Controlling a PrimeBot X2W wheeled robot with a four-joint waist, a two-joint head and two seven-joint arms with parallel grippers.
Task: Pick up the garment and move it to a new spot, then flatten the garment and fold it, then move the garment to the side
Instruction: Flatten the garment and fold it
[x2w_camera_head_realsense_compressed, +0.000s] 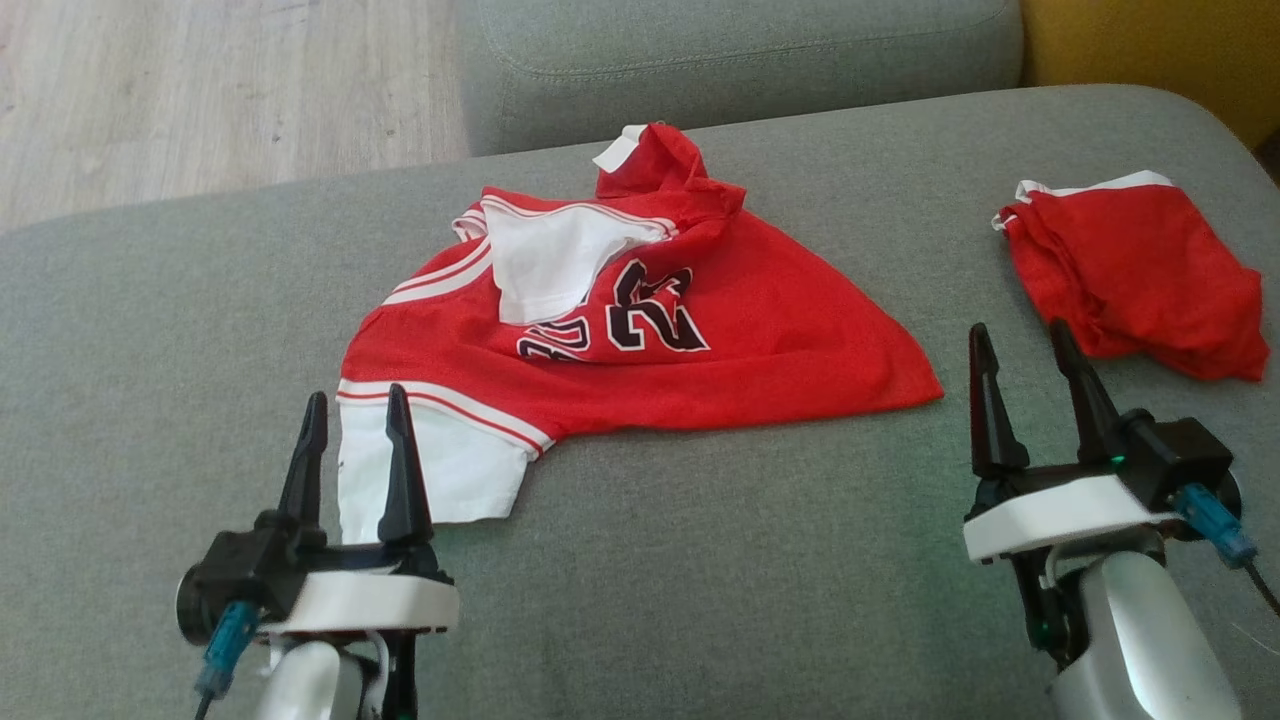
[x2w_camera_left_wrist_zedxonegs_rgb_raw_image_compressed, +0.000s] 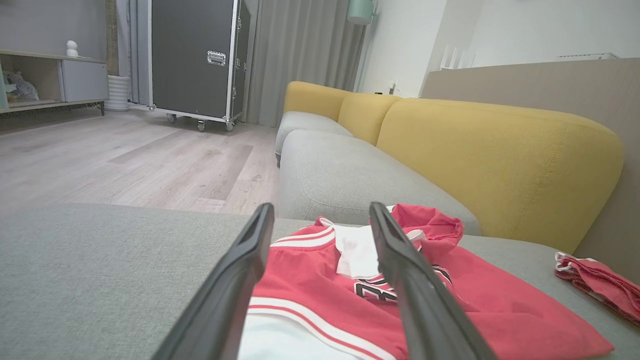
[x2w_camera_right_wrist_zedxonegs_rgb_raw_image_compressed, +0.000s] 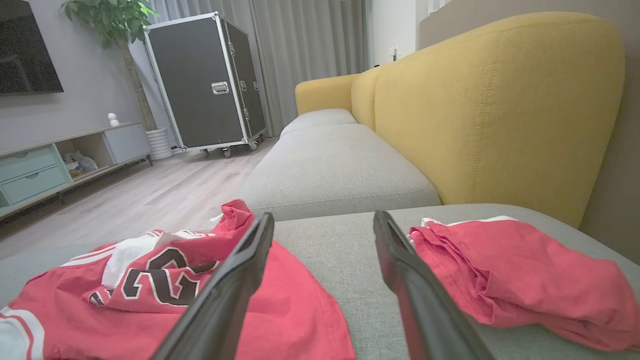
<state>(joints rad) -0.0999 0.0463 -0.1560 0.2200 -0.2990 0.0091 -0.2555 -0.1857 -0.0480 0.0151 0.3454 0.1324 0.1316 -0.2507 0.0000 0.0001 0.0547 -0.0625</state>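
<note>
At the bottom of the head view, my left claw (x2w_camera_head_realsense_compressed: 356, 398) sits at lower left with its two fingers spread and nothing between them. It points up the frame over the white lower corner of the jersey (x2w_camera_head_realsense_compressed: 640, 340). I cannot tell whether the tips touch the cloth. My right claw (x2w_camera_head_realsense_compressed: 1020, 330) is at lower right, also spread wide and empty, over bare grey seat cushion (x2w_camera_head_realsense_compressed: 700, 560) just off the jersey's right-hand point.

The jersey lies at the centre of the frame. It is mostly spread but not flat: a white panel is turned over near its upper middle, the number is creased, and one part is humped up at the top edge. I judge that both claws sit low at the near hem, one by each corner, so the flattening can start from there.

Further right, apart from the jersey, a red bundle (x2w_camera_head_realsense_compressed: 1140, 280) rests bunched up, and I read it as set aside. Beyond are the next seat cushion (x2w_camera_head_realsense_compressed: 740, 60) along the top and wooden floor (x2w_camera_head_realsense_compressed: 200, 90) at upper left.
</note>
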